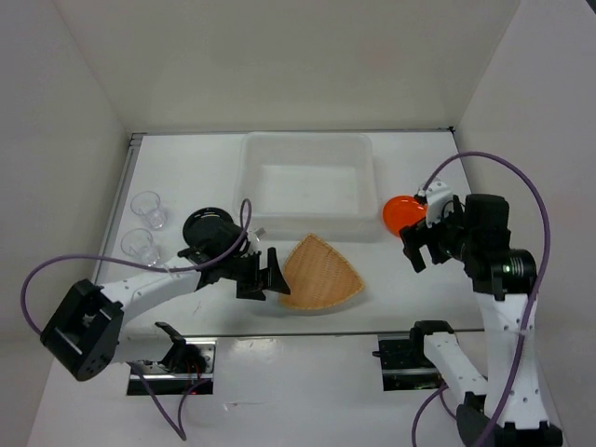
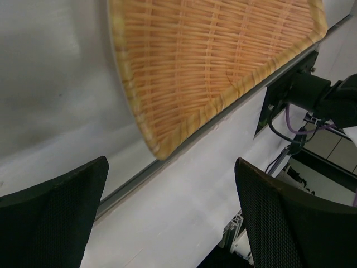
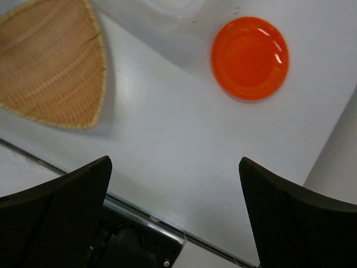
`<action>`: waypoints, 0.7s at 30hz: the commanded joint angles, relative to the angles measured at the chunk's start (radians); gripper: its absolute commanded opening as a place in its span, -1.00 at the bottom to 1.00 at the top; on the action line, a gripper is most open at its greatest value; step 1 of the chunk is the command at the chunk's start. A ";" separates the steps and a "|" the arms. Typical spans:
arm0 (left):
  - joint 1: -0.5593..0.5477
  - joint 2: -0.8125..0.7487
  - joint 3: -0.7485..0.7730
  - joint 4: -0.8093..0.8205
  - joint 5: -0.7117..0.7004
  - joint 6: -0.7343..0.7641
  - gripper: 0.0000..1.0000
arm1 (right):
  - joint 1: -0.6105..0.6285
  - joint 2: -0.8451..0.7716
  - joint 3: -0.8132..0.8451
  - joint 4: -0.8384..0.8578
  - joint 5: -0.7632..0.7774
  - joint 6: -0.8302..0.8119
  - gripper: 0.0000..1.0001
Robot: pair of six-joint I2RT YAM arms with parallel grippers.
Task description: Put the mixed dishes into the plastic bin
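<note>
Just left of woven tray [image 1: 321, 273], hovered with left gripper [image 1: 264, 277] spread wide, seemingly to pinch its rim; poised right gripper [image 1: 421, 244], equally spread, near orange plate [image 1: 399, 214] beside empty plastic bin [image 1: 307, 139].

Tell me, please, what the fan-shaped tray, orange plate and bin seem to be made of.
Fan-shaped tray: woven cane or bamboo, matte; crossing strands, wrapped rim. Orange plate: plastic or glazed ceramic, glossy; white highlights. Bin: likely plastic, milky translucent walls.
</note>
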 commanded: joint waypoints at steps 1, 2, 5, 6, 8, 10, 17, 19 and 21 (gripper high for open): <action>-0.037 0.070 0.108 0.050 -0.020 0.026 1.00 | 0.044 0.191 0.066 -0.117 -0.089 -0.152 0.98; -0.037 0.095 0.122 0.039 -0.031 0.040 1.00 | 0.054 0.237 0.115 -0.158 -0.112 -0.174 0.98; -0.046 0.080 0.131 0.027 -0.062 0.040 1.00 | 0.141 0.332 0.141 -0.158 -0.126 -0.162 0.98; -0.046 0.070 0.140 0.027 -0.077 0.040 1.00 | 0.163 0.332 0.120 -0.158 -0.137 -0.162 0.98; -0.046 0.037 0.141 0.027 -0.116 0.040 1.00 | 0.175 0.373 0.065 -0.158 -0.165 -0.171 0.98; -0.046 0.002 0.118 0.027 -0.166 0.005 1.00 | 0.175 0.398 0.048 -0.082 -0.110 -0.116 0.98; -0.046 -0.236 0.015 0.009 -0.254 -0.109 1.00 | 0.175 0.360 0.037 0.188 -0.137 0.205 0.98; -0.046 -0.287 -0.005 -0.005 -0.264 -0.139 1.00 | 0.175 0.393 0.006 0.188 -0.186 0.177 0.98; -0.046 -0.337 -0.036 -0.033 -0.277 -0.162 1.00 | 0.175 0.455 -0.003 0.200 -0.162 0.196 0.98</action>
